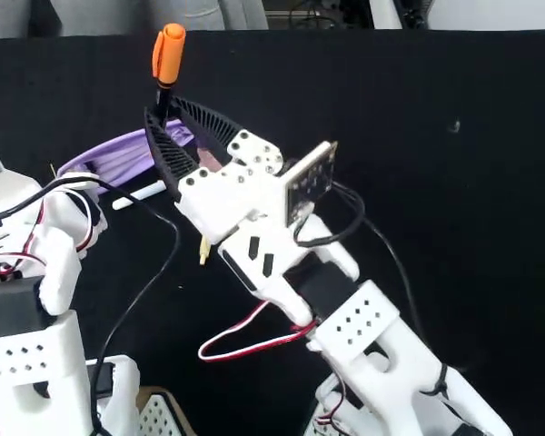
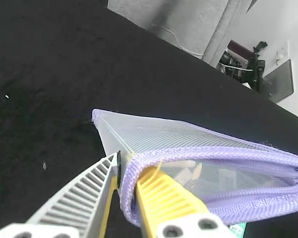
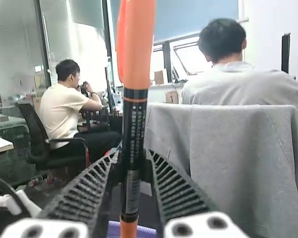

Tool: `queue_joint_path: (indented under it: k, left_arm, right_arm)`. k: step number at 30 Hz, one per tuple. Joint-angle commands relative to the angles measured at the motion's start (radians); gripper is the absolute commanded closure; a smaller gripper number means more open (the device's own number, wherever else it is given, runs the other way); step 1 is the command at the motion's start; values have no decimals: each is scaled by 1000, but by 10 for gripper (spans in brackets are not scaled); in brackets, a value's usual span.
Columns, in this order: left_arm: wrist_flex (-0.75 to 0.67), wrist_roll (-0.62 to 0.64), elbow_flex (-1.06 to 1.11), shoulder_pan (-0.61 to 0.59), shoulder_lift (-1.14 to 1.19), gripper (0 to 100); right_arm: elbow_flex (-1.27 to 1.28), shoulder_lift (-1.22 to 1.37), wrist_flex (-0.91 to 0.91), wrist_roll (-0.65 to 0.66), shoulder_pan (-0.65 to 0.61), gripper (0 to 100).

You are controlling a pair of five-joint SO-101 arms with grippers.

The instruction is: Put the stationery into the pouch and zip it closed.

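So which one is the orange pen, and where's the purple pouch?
pen (image 1: 168, 47): high view, on its orange cap.
pouch (image 2: 159, 135): left wrist view, on its clear ribbed side, above the purple zip edge.

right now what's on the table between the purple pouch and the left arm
In the high view a white pen lies on the black table beside the purple pouch, with a black cable running past it from the left arm.

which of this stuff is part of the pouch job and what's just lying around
Job:
purple pouch in left pincer
orange-capped marker in right pincer
white pen by pouch

Lying about:
red-white cable
grey jacket
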Motion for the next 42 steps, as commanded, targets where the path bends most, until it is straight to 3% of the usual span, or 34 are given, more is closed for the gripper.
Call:
queue_joint_path:
  k: [1, 7, 16, 27, 34, 42]
  left_arm:
    - [-29, 12, -54, 8, -2, 971]
    - [-29, 12, -54, 8, -2, 971]
    - [-29, 12, -54, 5, -2, 971]
    - [-46, 12, -33, 2, -5, 971]
    - [-64, 12, -18, 2, -5, 971]
    - [-64, 12, -18, -1, -3, 971]
  right_arm:
    - [36, -27, -120, 11, -11, 988]
    - [104, -12, -230, 35, -34, 988]
    - [104, 213, -411, 101, -48, 988]
    - [113, 321, -485, 207, -46, 982]
    - [113, 332, -483, 213, -23, 788]
    - [122, 269, -476, 213, -14, 783]
